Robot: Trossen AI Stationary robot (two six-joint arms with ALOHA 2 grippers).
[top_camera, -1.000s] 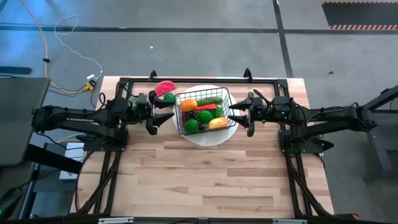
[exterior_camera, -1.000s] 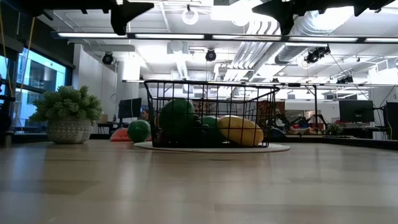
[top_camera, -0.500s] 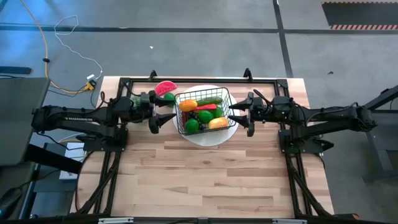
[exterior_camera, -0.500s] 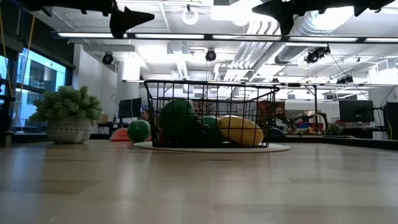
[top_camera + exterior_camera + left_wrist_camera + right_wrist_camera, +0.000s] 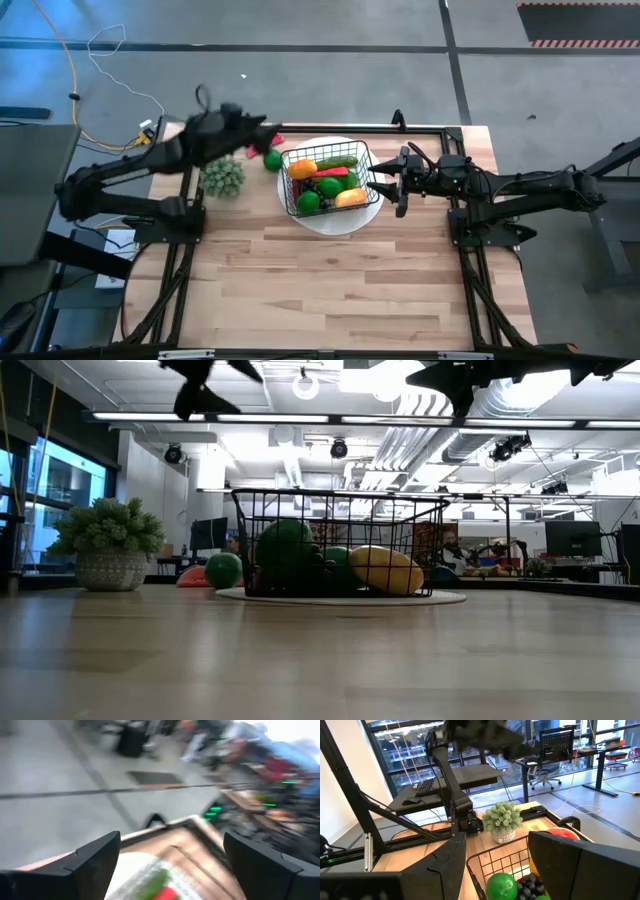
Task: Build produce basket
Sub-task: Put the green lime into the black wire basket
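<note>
My left gripper [image 5: 171,837] is up in the air over the far left part of the table [image 5: 330,290], jaws spread wide and holding nothing. The wrist view shows floor, the table's far edge and some of the basket's contents between the 2 fingers. I judge it is lifted like this to clear the basket [image 5: 285,180] before going down for another piece.

My right gripper [image 5: 497,837] waits high up, above the basket's right side. Its jaws stand partly apart and I see nothing clamped in them. It is well above the basket and does not touch the wire.

The basket sits on the white plate [image 5: 340,222] at the far middle of the table. It already holds a cucumber [image 5: 335,161], a yellow fruit [image 5: 350,198], limes and red pieces. 2 items are still outside, just to its left: a green lime [image 5: 272,159] and the watermelon slice [image 5: 564,833], so the job is near done but not finished.

Compared with 1 second ago, the left arm has changed most. It was already high in the air, to the left of the basket, with narrower jaws. Now it has swung away, uncovering a small potted plant [image 5: 222,177]. The right arm, the basket and its contents have not moved.
</note>
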